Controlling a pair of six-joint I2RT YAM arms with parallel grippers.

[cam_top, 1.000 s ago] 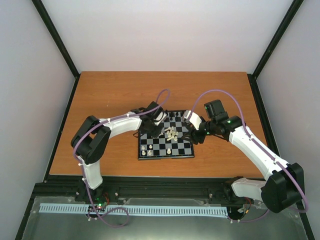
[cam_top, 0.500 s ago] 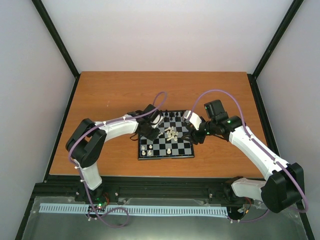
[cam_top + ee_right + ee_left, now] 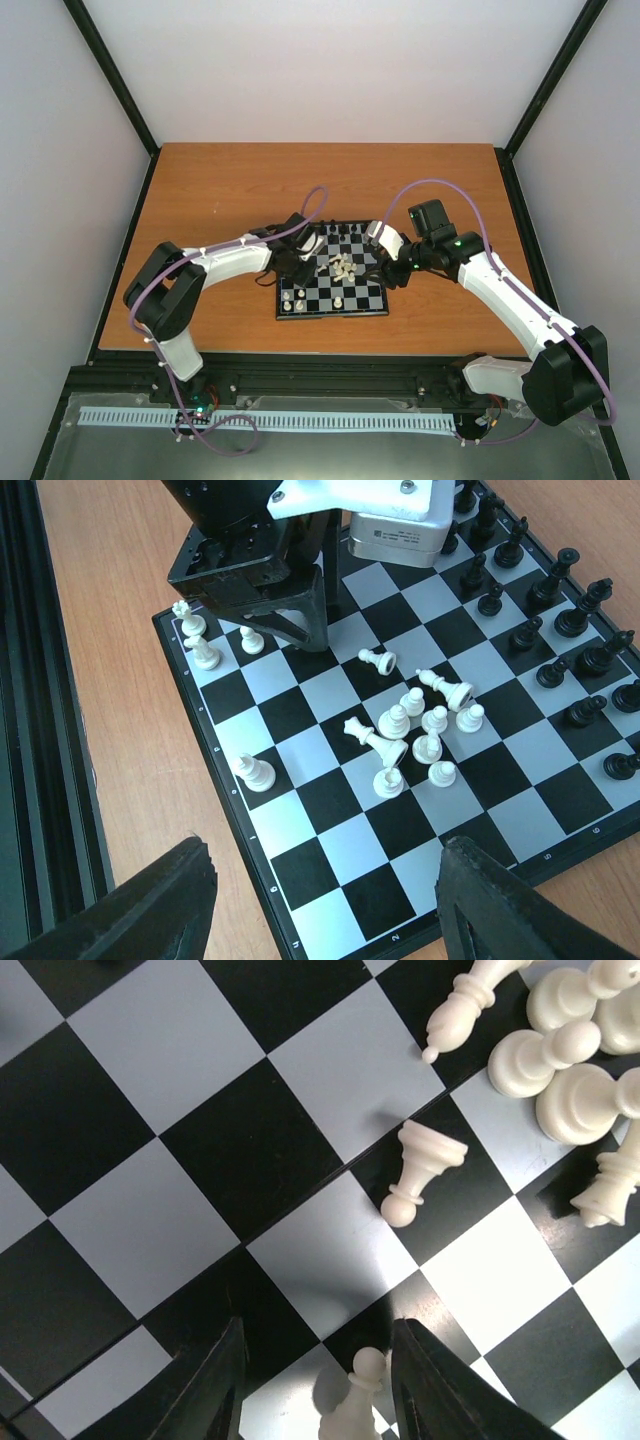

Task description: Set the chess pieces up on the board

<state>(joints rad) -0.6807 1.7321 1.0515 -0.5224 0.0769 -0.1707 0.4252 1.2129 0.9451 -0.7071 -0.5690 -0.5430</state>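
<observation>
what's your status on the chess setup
Left gripper open, white pawn standing between its jaws. Right gripper open, empty. White pieces heaped on the board, some toppled. Nothing in the way.

- One chessboard [image 3: 345, 845].
- Black chessmen [image 3: 567, 565]: at least twelve, standing in two rows along the board's 2 o'clock edge in the right wrist view. Some are cut off by the frame.
- Heaped white chessmen [image 3: 427, 747]: about ten, at the board's centre.
- Upright white chessmen [image 3: 253, 771]: four clear, with three at 10 o'clock and one at 9 o'clock.
- Two robot arms: left arm [image 3: 235, 252] and right arm [image 3: 505, 290].
</observation>
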